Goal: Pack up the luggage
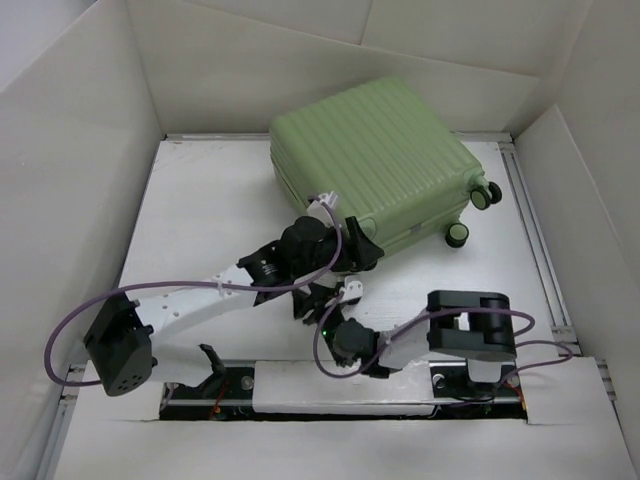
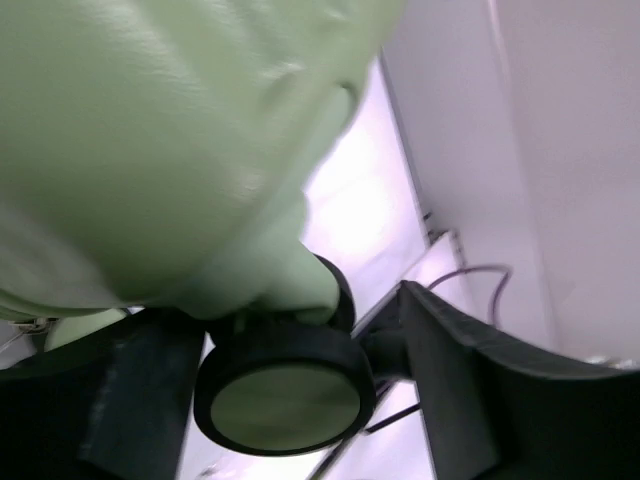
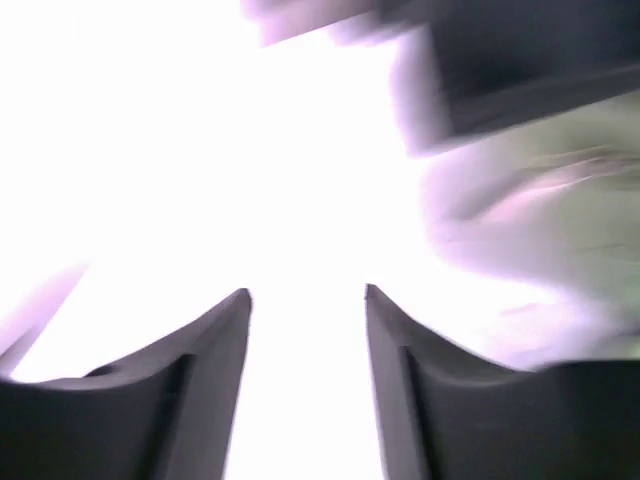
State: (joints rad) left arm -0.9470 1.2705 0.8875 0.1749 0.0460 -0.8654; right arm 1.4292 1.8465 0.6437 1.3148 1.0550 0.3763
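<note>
Both jaws apart: left claw (image 2: 285, 340) straddles a luggage (image 1: 375, 160) wheel (image 2: 285, 405), right claw (image 3: 307, 300) nearby.

The luggage (image 1: 375, 150), a pale green ribbed hard-shell suitcase, lies flat and closed, turned slightly askew.

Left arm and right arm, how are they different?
The left arm stretches out to the green luggage; the right arm is folded near its base. The left gripper is at the luggage's near edge; the right gripper hangs over the table. Both grippers have their fingers apart.
</note>
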